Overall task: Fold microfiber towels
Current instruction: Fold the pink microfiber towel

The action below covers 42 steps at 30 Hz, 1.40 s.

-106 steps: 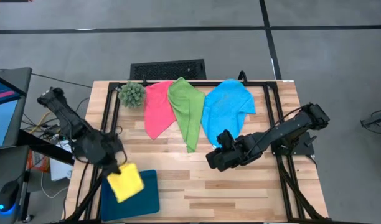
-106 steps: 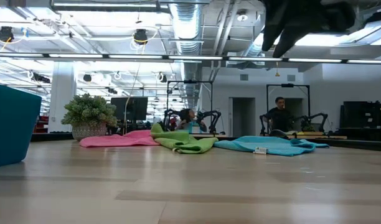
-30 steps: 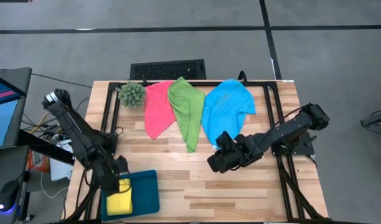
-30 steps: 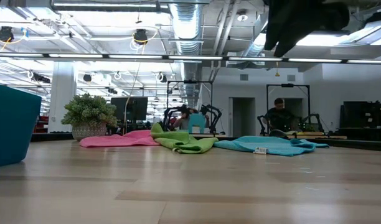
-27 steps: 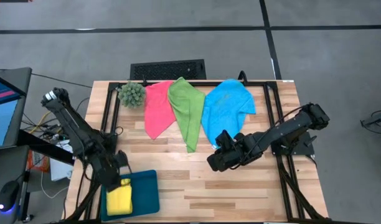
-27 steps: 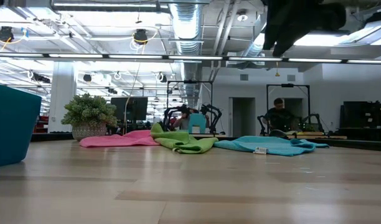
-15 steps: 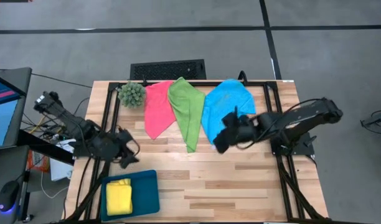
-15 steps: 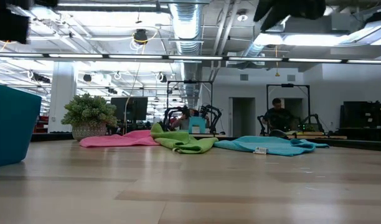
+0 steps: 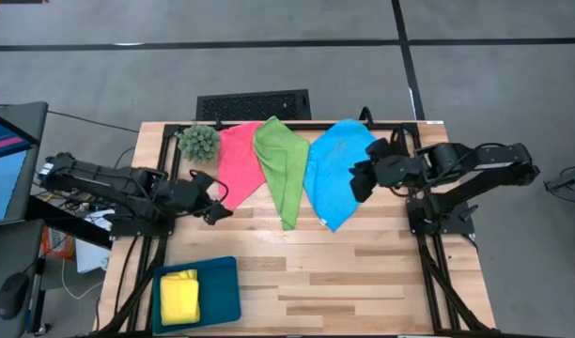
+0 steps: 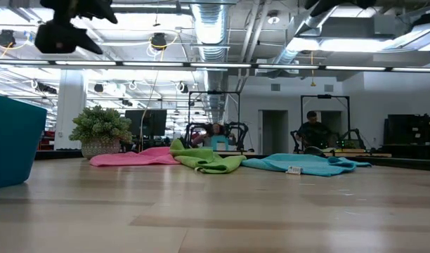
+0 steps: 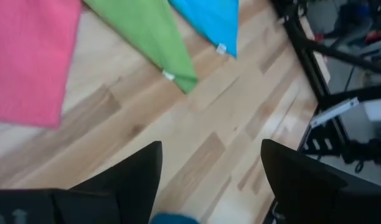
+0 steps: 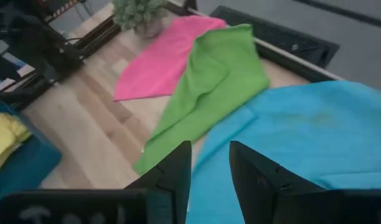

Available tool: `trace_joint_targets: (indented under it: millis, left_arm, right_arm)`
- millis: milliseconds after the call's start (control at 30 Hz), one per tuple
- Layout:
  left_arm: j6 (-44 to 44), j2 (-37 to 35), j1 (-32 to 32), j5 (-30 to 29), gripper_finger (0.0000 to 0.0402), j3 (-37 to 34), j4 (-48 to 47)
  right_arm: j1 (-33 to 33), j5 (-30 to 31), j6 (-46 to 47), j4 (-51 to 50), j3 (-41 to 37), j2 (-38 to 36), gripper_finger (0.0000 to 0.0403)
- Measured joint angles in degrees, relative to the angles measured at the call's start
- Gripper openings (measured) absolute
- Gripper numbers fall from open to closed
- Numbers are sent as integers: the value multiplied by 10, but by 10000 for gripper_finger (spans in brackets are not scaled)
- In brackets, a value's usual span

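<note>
Three microfiber towels lie spread on the far half of the table: pink (image 9: 236, 164), green (image 9: 278, 169) and bright blue (image 9: 339, 169). The green one overlaps the pink one's edge. A yellow towel (image 9: 179, 296) lies folded in the teal tray (image 9: 222, 291) at the near left. My left gripper (image 9: 215, 208) hangs open above the table beside the pink towel's near tip, its fingers (image 11: 137, 177) wide apart with only bare wood between them. My right gripper (image 9: 356, 186) hovers open above the blue towel (image 12: 302, 137), clear of it.
A spiky green plant (image 9: 199, 141) stands at the far left corner beside the pink towel. Black frame rails (image 9: 428, 253) run along the table's left and right sides. Bare wood (image 9: 344, 272) fills the near middle and right. People show in the room beyond the table.
My left gripper has left the tray and the yellow towel, swung toward the far edge and turned until it points toward the pink towel's near tip. My right gripper has risen and gone toward the far right, over the blue towel. The pink, green and blue towels have not moved.
</note>
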Motion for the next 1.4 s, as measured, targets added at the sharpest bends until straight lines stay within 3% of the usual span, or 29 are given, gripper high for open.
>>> trace_joint_targets:
  millis: [500, 967, 1400]
  left_arm:
    - [11, -1, 85, -14, 265, 0, 11]
    - [35, 10, 145, -12, 265, -1, 18]
    - [111, 140, 164, 20, 265, 0, 45]
  right_arm:
    - [0, 20, -15, -63, 0, -8, 133]
    - [-24, 23, -46, -81, 0, -62, 133]
    - [-61, 23, -47, -124, 0, -129, 133]
